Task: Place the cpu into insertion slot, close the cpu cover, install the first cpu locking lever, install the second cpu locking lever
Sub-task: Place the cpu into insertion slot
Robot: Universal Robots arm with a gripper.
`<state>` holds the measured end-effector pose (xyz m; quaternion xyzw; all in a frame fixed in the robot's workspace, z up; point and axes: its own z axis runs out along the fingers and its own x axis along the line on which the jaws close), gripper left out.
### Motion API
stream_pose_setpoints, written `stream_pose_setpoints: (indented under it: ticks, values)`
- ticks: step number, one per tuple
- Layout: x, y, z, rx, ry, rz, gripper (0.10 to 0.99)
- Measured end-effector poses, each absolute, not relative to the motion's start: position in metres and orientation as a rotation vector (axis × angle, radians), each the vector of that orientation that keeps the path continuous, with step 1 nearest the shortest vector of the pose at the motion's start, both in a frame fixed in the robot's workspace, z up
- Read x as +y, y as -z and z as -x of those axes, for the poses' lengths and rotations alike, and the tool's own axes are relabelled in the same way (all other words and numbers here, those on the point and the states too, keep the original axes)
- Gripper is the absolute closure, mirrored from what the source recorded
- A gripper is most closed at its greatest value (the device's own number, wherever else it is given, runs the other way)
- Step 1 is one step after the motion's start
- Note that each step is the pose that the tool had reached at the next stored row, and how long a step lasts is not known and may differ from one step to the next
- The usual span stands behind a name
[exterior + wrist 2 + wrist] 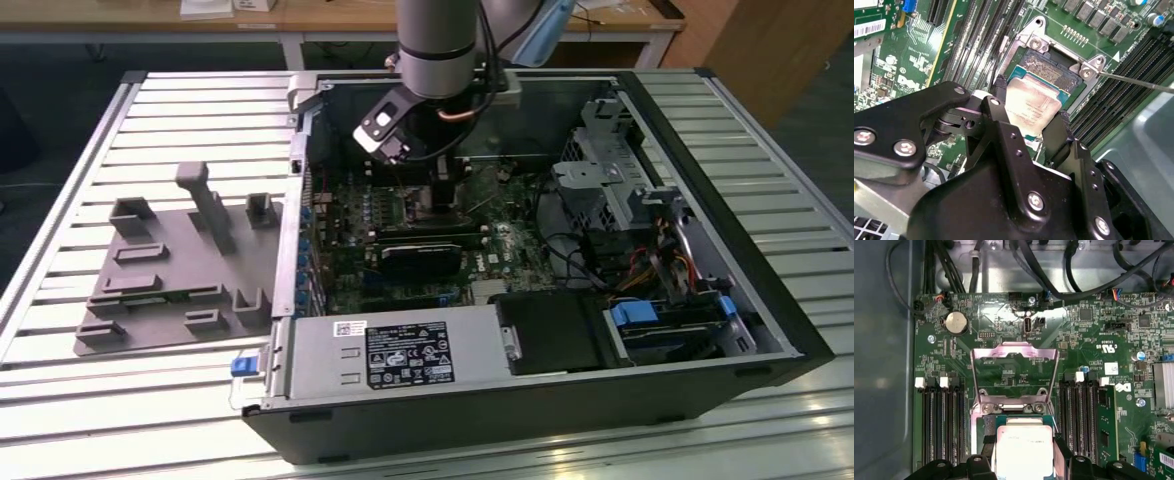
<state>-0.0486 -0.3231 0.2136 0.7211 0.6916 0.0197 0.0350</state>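
My gripper (1032, 102) is shut on the cpu (1031, 107), a flat square chip with a dull silver top, its black fingers (1000, 87) pressing two opposite edges. The cpu hangs over the insertion slot (1048, 67), whose far strip of contacts still shows; I cannot tell whether they touch. In the first wrist view the cpu (1024, 445) sits between my gripper (1024, 452) fingers, and the cpu cover (1014, 346) stands swung up beyond the socket. A thin metal lever (1139, 82) sticks out beside the socket. In the exterior view my gripper (441, 190) reaches down into the open computer case.
Long black memory slots (939, 425) flank the socket on both sides. A power supply (400, 350) and drive bays (667, 320) fill the case's near side, with black cables (574, 250) between. A grey fixture (174, 270) lies on the slatted table at the exterior view's left.
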Motion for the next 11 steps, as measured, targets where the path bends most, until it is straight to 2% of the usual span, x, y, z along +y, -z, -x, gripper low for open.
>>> stream_pose_setpoints:
  ticks: [11]
  values:
    - [-0.3180, -0.2080, 0.0523, 2.124, -0.057, -2.215, 0.549]
